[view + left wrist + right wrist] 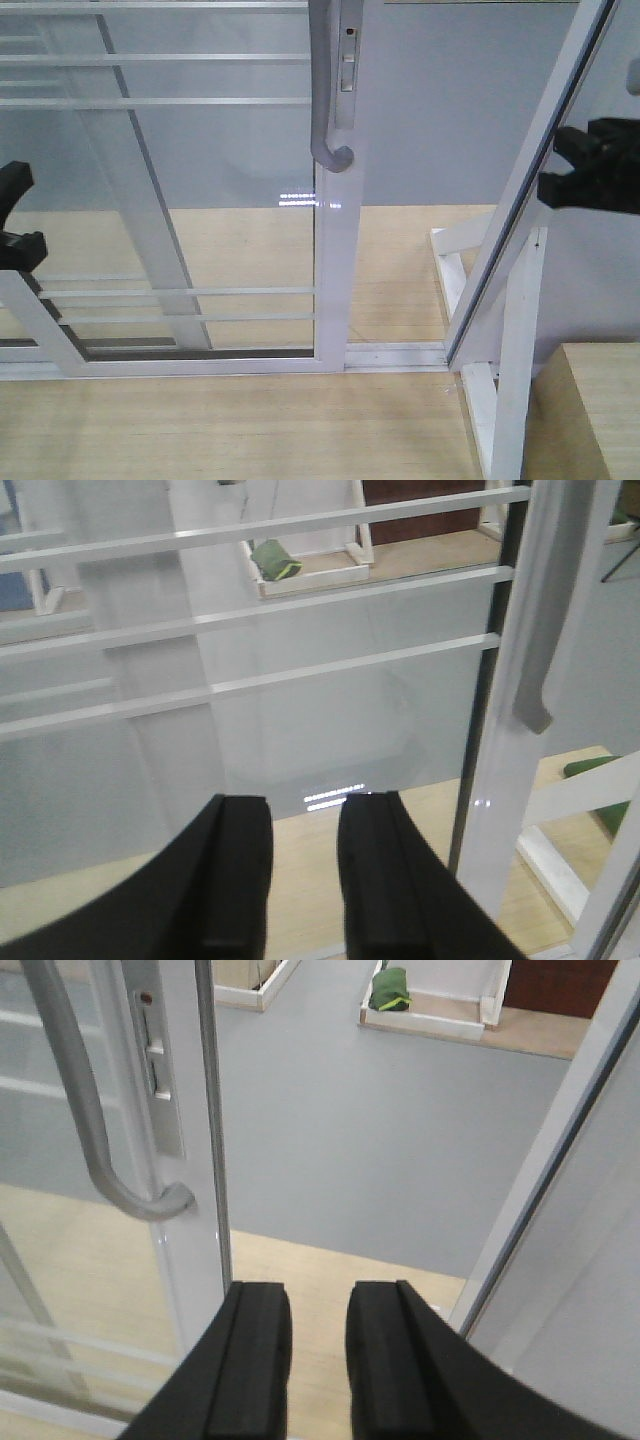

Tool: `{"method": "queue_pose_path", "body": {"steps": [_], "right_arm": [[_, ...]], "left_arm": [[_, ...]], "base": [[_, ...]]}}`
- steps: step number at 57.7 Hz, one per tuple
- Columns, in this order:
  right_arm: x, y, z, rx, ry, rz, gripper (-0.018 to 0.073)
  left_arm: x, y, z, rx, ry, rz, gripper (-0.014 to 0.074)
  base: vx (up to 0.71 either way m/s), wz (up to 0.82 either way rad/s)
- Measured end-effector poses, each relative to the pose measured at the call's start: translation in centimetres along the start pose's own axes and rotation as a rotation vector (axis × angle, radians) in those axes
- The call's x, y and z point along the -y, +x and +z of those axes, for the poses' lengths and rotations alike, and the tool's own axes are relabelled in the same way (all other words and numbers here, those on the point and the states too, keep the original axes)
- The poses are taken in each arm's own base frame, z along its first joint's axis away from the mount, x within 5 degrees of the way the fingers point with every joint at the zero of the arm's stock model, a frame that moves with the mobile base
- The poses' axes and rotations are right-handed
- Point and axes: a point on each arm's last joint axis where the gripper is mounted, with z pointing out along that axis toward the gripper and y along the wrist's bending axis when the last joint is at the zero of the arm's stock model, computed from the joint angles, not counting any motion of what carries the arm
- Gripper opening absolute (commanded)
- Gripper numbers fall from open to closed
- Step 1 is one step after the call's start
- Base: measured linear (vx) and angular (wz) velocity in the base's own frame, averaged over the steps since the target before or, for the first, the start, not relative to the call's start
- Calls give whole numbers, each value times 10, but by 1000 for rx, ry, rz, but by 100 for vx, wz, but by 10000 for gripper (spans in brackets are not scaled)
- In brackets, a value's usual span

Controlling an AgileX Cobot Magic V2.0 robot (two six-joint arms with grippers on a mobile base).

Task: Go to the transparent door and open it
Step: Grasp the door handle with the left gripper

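Grey floor (380, 1140) beyond the transparent door (200, 180) (ajar); pale wood boards (230, 430) nearer.

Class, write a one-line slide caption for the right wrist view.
Black right gripper, open, faces the gap beside the white-framed clear-glass sliding door, curved grey pull handle untouched.

Transparent door (180, 190), white-framed, upright, grey curved handle (321, 90), partly open

We note light wood flooring (200, 430) on both sides of the white floor track (395, 353), grey flooring (430, 120) beyond.
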Motion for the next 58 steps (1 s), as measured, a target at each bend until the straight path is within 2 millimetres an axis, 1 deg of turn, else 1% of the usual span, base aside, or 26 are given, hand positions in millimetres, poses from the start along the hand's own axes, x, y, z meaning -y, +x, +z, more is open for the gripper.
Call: {"method": "queue_pose_path", "body": {"steps": [5,10,18,26,37,45,51,58], "right_arm": [[-2,13,-18,-36,-9,-2,246],[-3,21,-31,-50,-13,-3,246],[-4,26,-42,-45,-15,-4,246],[-4,26,-42,-43,-15,-4,246],[-4,26,-42,-43,-15,-4,246],[-4,27,-42,-46,-15,-4,246],[-4,27,-42,-46,-15,-4,246],[-4,27,-42,-46,-15,-4,246]], "left_arm": [[9,-2,13,48,47,11,416],[22,-3,31,99,105,21,456],[44,-1,67,95,178,36,462],[63,-2,110,87,219,44,462],[87,-16,164,105,254,17,462],[101,-31,197,144,270,-2,462],[110,-35,220,157,276,-13,462],[115,-37,239,162,279,-43,462]], "base": [[0,0],[0,0],[0,0],[0,0],[0,0],[0,0],[0,0],[0,0]]}}
